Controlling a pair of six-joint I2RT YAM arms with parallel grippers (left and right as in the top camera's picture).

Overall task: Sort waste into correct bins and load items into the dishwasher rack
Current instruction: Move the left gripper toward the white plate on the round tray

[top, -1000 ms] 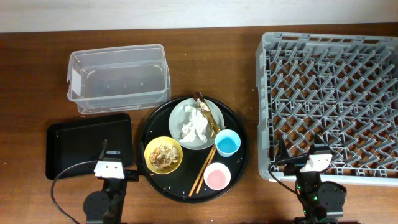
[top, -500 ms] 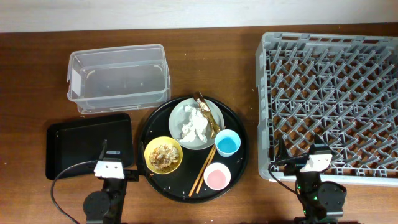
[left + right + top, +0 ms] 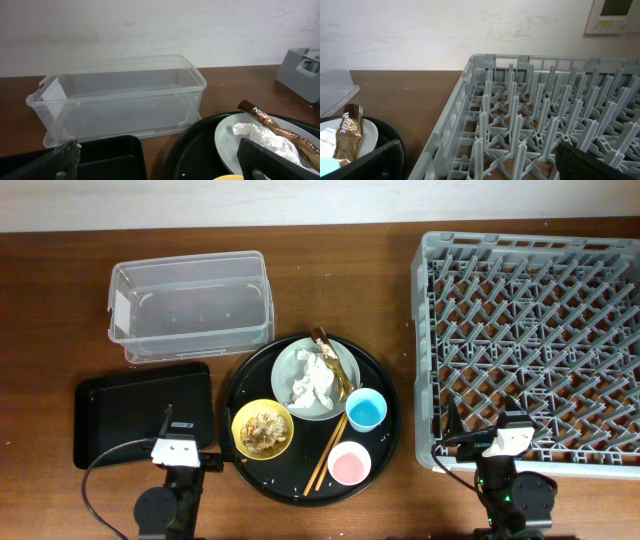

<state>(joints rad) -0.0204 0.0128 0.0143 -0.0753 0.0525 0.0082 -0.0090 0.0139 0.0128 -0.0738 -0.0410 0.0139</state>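
Note:
On the round black tray [image 3: 385, 442] a grey-green plate [image 3: 290, 365] holds crumpled white tissue [image 3: 316, 381] and a brown-gold wrapper [image 3: 335, 362]. A yellow bowl [image 3: 244, 416] holds shredded food scraps [image 3: 264, 430]. A light blue cup [image 3: 366, 411], a pink cup [image 3: 350, 464] and wooden chopsticks [image 3: 326, 450] are beside them. The clear tub [image 3: 190, 305] and shallow black tray [image 3: 145, 412] lie to the left, the grey rack [image 3: 530, 340] to the right. My left gripper [image 3: 178, 444] is open and empty near the front edge, as the left wrist view [image 3: 160, 170] shows. My right gripper [image 3: 505, 438] is open and empty at the rack's front edge, as the right wrist view [image 3: 480, 167] shows.
The left wrist view shows the clear tub [image 3: 120, 100], the black tray [image 3: 110, 155], the plate [image 3: 227, 145] and the wrapper [image 3: 270, 122]. The right wrist view shows the rack's pegs [image 3: 530, 115] close ahead and the wrapper [image 3: 347, 135] at the left.

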